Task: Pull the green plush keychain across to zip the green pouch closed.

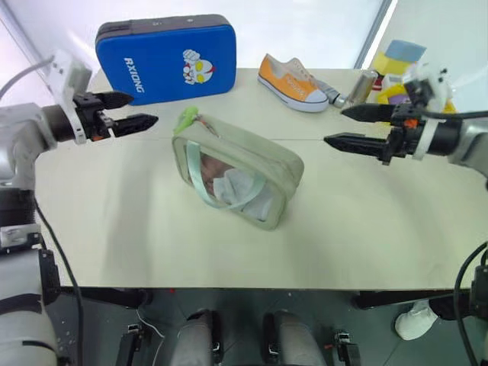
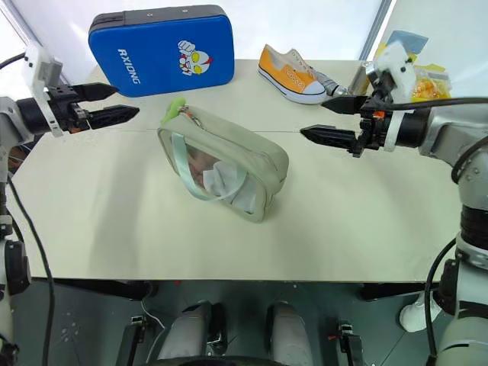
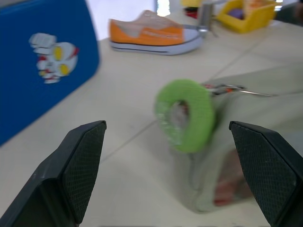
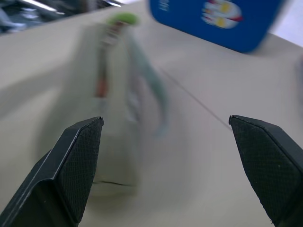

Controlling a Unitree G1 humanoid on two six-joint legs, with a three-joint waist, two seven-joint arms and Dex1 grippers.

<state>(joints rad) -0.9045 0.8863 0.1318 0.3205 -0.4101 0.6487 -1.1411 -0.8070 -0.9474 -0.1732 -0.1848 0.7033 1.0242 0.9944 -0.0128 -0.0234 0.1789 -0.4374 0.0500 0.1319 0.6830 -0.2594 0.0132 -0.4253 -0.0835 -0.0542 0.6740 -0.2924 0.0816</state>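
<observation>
Pouch (image 1: 238,172) mid, keychain (image 1: 185,118) near L claw (image 1: 135,111)

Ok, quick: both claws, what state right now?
Left claw: open, empty, beside the keychain end of the pouch.
Right claw: open, empty, off the pouch's other side.

You have bare table (image 1: 114,229) on both sides of the green pouch (image 1: 244,171) for either gripper to pass, while the blue case (image 1: 168,57) and orange shoe (image 1: 293,82) crowd the far edge
</observation>
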